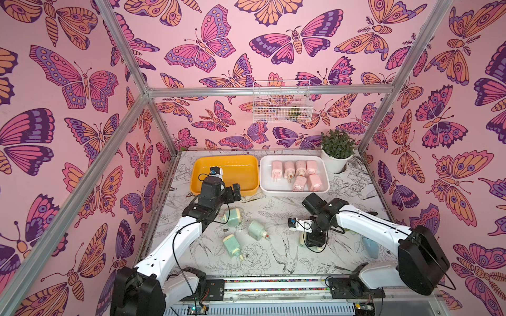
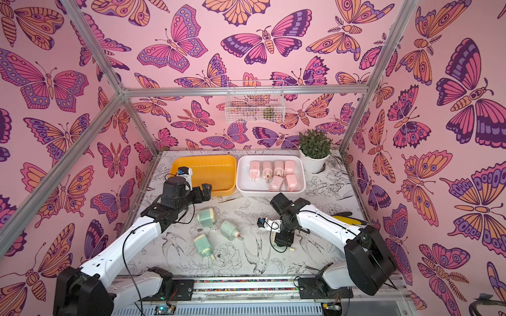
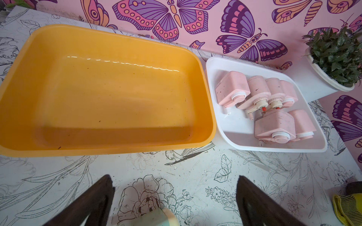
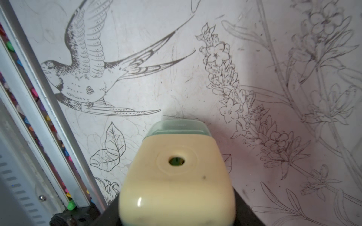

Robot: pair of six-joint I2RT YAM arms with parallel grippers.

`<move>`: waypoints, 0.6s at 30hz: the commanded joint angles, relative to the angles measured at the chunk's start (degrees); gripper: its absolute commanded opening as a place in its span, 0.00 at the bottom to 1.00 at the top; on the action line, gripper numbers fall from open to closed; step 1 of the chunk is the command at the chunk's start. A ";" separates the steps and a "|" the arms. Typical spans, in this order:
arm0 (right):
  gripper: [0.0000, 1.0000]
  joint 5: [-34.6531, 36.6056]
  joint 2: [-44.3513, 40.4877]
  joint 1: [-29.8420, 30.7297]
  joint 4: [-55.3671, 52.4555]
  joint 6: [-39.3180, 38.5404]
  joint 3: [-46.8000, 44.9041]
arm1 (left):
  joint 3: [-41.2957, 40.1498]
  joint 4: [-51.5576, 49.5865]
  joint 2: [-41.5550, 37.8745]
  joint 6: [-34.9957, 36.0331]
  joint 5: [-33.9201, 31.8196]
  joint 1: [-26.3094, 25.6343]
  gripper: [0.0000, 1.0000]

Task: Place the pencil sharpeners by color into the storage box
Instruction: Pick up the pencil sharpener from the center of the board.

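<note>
Six pink pencil sharpeners (image 1: 297, 175) already lie in the white box (image 1: 264, 175) at the far right of the counter (image 1: 273, 213), four in a row and two nearer; the yellow box (image 1: 246, 171) to its left holds none. Three green sharpeners (image 1: 232, 217) lie loose on the counter near the middle, just in front of the left arm.

The step in hand looks like the pick of a fourth green sharpener (image 4: 177, 176), at the near right. The right claw (image 1: 310, 245) points straight down over it, and the right wrist view shows its cream end with the pencil hole filling the space between the jaws. Whether the jaws have actually clamped it I cannot tell; they stand partly closed around it, and it appears to sit on the counter. The left claw (image 3: 174, 197) is released, jaws wide and holding nothing, hovering just in front of the yellow box with a green sharpener's cream end at the edge of its view.

Next, by my reckoning, the right claw needs a firm clamp, a lift, and a carry across to the yellow box, clear of the left arm.

No brand, label or writing can be read anywhere.
</note>
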 commanded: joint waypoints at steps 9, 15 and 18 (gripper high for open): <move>0.00 -3.83 -0.10 -0.11 25.77 16.48 12.61 | 9.41 -4.88 6.84 -3.20 -2.51 1.63 1.00; 0.00 -3.70 8.71 0.66 36.17 28.34 24.65 | 15.65 -6.93 13.19 -3.07 -1.68 3.62 1.00; 0.00 -3.62 15.48 1.58 36.75 32.29 31.58 | 17.46 -7.37 14.53 -2.42 -2.40 4.47 1.00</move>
